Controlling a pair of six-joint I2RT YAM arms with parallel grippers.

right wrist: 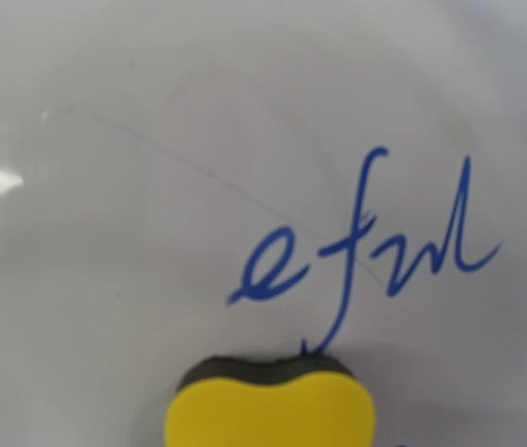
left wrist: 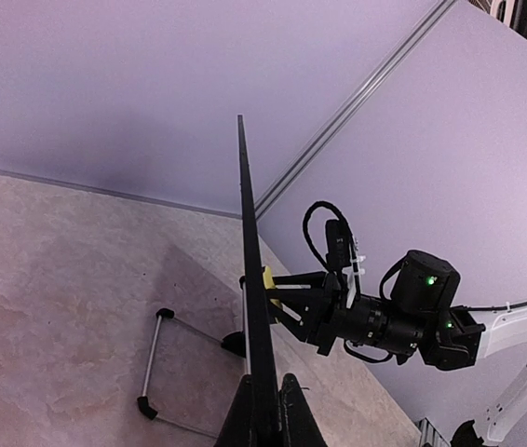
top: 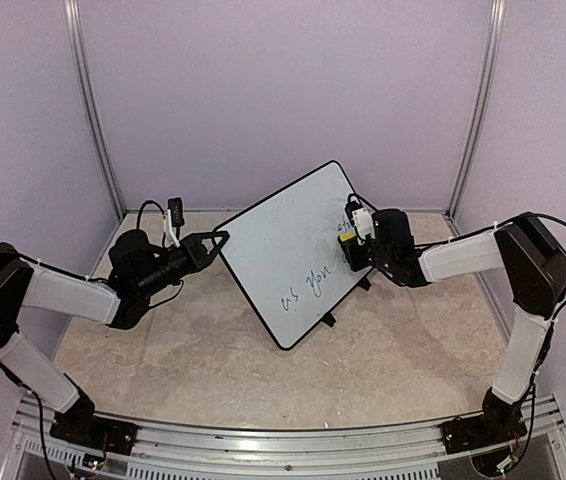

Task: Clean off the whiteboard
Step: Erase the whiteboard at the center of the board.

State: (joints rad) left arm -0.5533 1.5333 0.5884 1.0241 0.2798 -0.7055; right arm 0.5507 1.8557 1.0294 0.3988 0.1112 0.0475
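Standing tilted on the beige marbled bench (top: 213, 370), the large white black-rimmed whiteboard (top: 293, 250) is pinched at its edge by the left hand (top: 223, 238). The right hand (top: 348, 240) clamps a yellow foam eraser (right wrist: 268, 410) against its face. Blue handwriting (right wrist: 366, 247) shows there, so most erasing seems left.

One whiteboard (top: 288, 250), one yellow sponge (right wrist: 270, 414), one wire stand (left wrist: 153, 360), two arms: left arm (top: 68, 295), right arm (top: 458, 258).
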